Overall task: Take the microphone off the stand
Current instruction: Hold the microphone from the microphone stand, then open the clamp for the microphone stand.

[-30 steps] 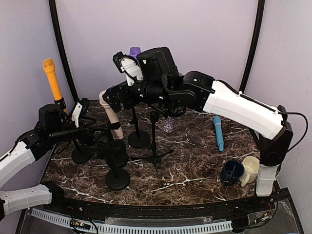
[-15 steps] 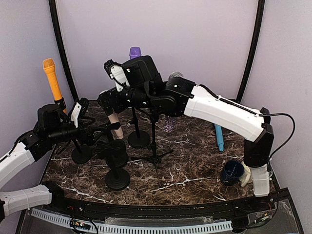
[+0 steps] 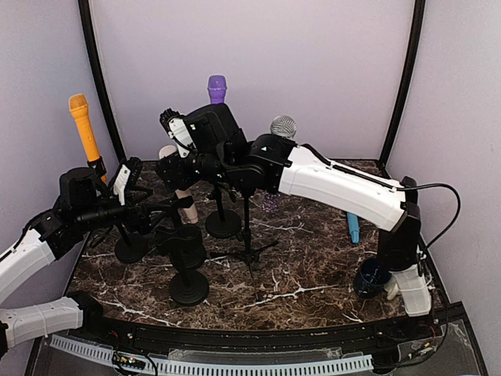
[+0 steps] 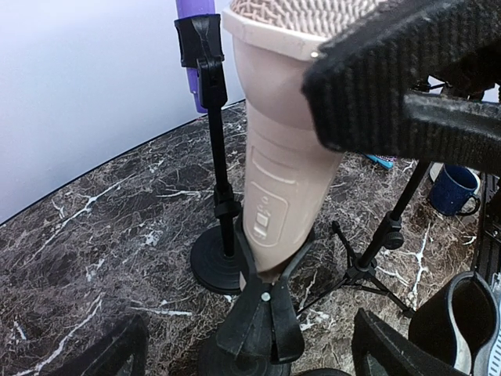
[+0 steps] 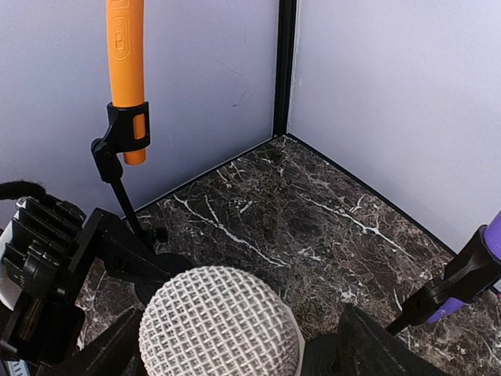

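right arm [image 3: 337, 184] has swung toward 9 o'clock, right gripper [image 5: 225, 351] spread over the beige microphone [image 4: 286, 164]; left gripper [image 4: 250, 356], jaws apart, flanks the stand [image 4: 262, 317], likely steadying it.

beige microphone [image 4: 286, 180], pale grey mesh head; orange microphone [image 5: 125, 70], purple microphone [image 3: 216, 88], blue microphone [image 3: 354, 229]. black stand [image 4: 262, 321]. dark white-veined marble bench [image 4: 94, 235].

Black round-based stands [image 3: 189, 288] crowd the left half of the dark marble tabletop [image 3: 313, 274]. Behind the beige handheld microphone [image 4: 282, 172] rises the purple microphone's pole [image 4: 218, 157]; a black tripod stand [image 4: 389, 233] flanks it. The centre-right lies open.
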Motion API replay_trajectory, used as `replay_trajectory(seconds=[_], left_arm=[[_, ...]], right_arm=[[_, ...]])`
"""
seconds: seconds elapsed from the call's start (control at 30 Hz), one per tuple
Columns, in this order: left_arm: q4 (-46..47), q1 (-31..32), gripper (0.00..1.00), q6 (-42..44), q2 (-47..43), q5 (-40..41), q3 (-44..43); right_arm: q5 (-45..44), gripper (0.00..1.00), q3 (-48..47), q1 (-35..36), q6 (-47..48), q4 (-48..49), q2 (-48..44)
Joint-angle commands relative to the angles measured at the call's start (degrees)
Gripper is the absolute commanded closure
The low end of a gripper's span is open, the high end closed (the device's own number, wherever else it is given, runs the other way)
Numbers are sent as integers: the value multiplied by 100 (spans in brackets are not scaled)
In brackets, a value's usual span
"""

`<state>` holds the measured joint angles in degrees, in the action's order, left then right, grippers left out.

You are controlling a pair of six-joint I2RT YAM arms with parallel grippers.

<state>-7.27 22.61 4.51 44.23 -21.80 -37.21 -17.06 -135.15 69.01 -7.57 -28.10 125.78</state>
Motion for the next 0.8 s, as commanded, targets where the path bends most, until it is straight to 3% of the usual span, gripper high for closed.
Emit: replay_trajectory(seconds=[0.0,0.3,0.5,0.77], left_arm=[[17,-37,7,90,-32,0,61],[-20,-37,5,93,77,14,48],[-57,-37,5,199,414,-494,-40],[-42,-38,7,230,447,-491,-52]], right_arm=[[-96,22,-207,31,30,281,58],[53,58,199,27,97,621,-249],[207,69,488,1,15,905,-407],[795,71,760,-181,-195,1104,-606]])
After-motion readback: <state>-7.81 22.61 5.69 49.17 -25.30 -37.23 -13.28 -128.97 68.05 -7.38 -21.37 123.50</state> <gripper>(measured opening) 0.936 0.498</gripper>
